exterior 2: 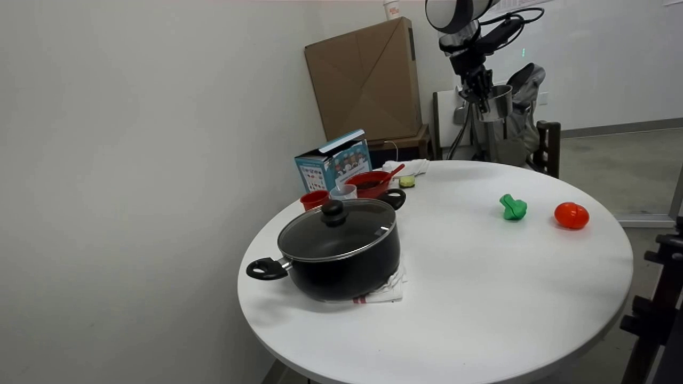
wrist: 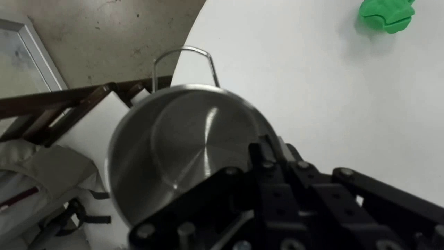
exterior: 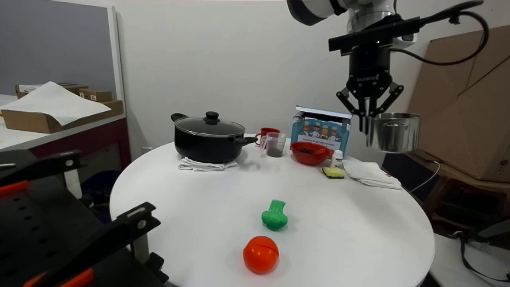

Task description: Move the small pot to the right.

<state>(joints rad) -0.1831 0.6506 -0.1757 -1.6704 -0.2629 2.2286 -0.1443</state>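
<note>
While the arm (exterior: pixel 368 20) is hanging at the top of an exterior view, the gripper (exterior: pixel 367 125) is clenching the wall of the small pot (exterior: pixel 395 133), which is hanging roughly upright, raised off the white table (exterior: pixel 338 235), on the view's right side. The black lidded pot (exterior: pixel 209 141) is resting on a folded cloth (exterior: pixel 200 165). A green toy (exterior: pixel 275 217) and a round red toy (exterior: pixel 261 255) are lying near each other on the table.

In an exterior view, the small pot is hanging higher than the table, partly covering a grey bag (exterior 2: pixel 525 125).

In the wrist view, one finger (wrist: pixel 259 156) is sitting inside the small pot and its mate is sitting outside, the wall being pinched between them. The wire handle (wrist: pixel 187 48) is projecting from the rim toward the top of the view.
</note>
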